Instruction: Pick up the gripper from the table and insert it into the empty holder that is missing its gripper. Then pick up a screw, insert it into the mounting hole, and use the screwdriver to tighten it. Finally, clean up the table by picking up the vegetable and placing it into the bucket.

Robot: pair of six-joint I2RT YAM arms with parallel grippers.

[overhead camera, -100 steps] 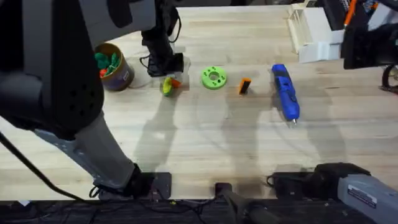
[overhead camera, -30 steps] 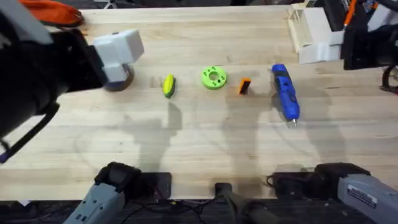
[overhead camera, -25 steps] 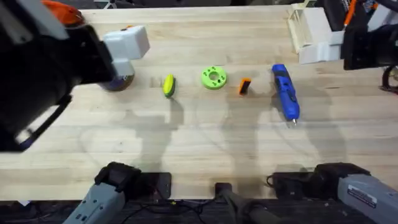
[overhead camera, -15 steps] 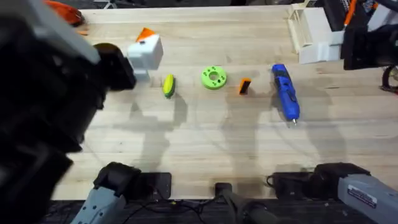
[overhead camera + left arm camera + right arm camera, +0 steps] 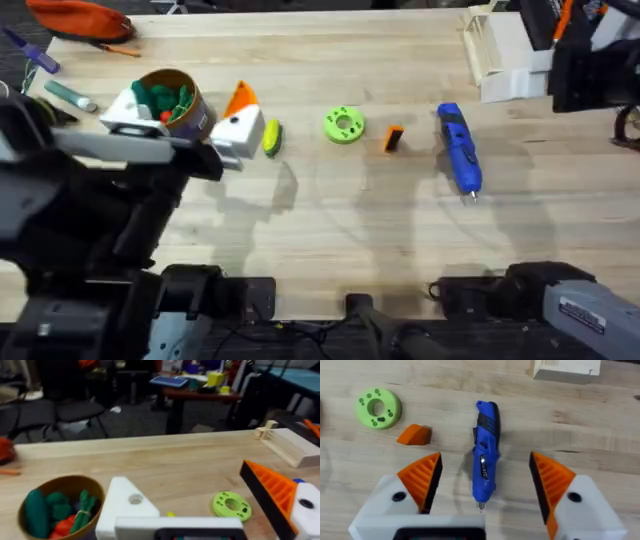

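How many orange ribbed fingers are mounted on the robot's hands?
3: two on the right hand, one on the left hand, whose other white base is bare.

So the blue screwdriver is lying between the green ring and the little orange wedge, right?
Not quite. In the overhead view the little orange wedge lies in the middle, between the green ring and the blue screwdriver. The right wrist view shows the same order: ring, wedge, then screwdriver, each apart from the others on the table.
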